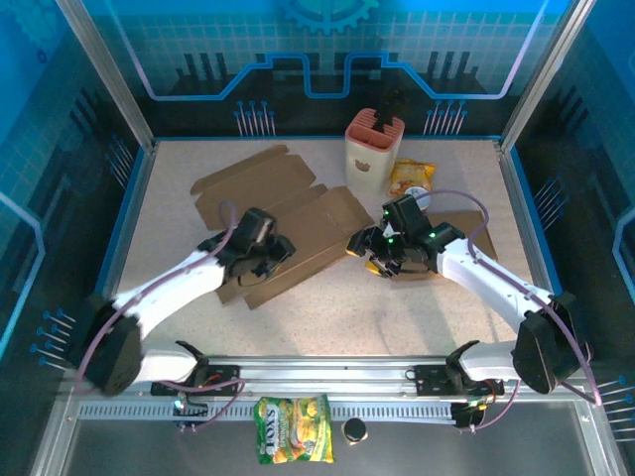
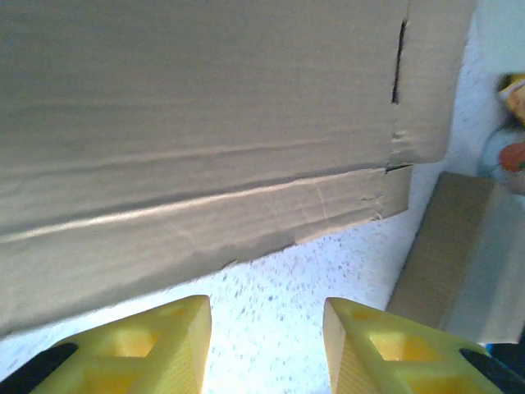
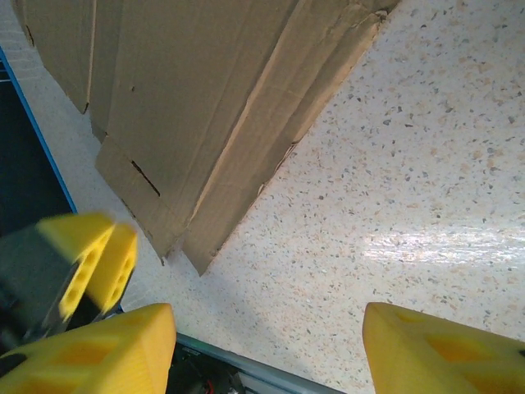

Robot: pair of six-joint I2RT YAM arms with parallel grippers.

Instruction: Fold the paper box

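Paper box (image 1: 303, 223) lies mostly flat, unfolded, on the table (image 1: 327, 317), so folding looks barely begun; left gripper (image 2: 264, 308) part-open and empty just short of its edge, right gripper (image 3: 269, 320) part-open and empty beside it; next move likely needs fingers under a flap.

The green and yellow snack bag (image 1: 293, 442) at the bottom middle of the top view has a dark strip with white letters on its left side. The letters are too small and blurry to read. The cream cup (image 1: 373, 149) near the top middle has a small brown mark on its front, too tiny to make out.
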